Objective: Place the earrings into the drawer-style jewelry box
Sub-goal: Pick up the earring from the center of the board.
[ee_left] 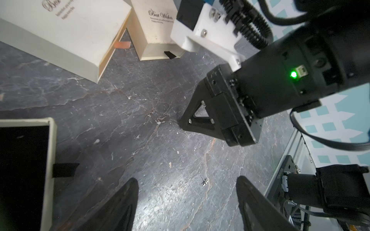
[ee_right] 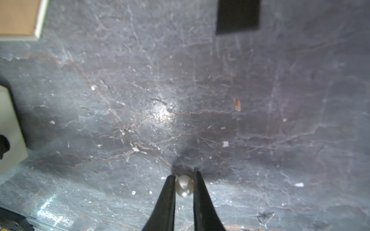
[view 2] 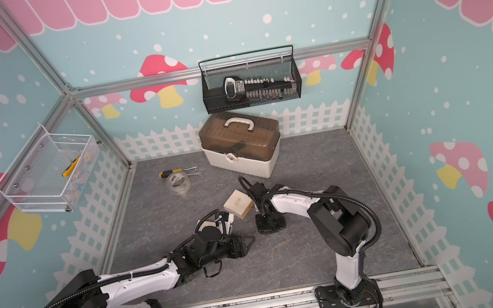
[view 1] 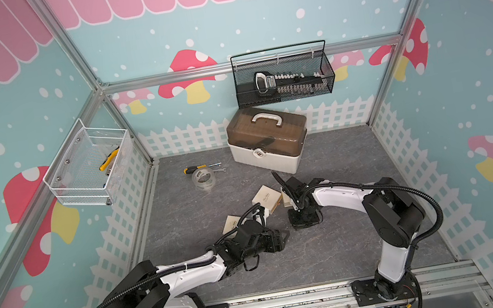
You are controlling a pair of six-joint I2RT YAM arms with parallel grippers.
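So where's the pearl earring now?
In the right wrist view, the pearl earring is pinched in the right gripper, low over the grey mat, near a cream box.

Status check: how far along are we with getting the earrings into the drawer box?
Done: a black-lined drawer stands pulled out; no earring shows in its visible part. In hand: the right claw is shut on a pearl earring, low at the table. Left to do: the second earring lies loose on the table, inside the span of the open left claw, ungrasped. Both must go into the drawer.
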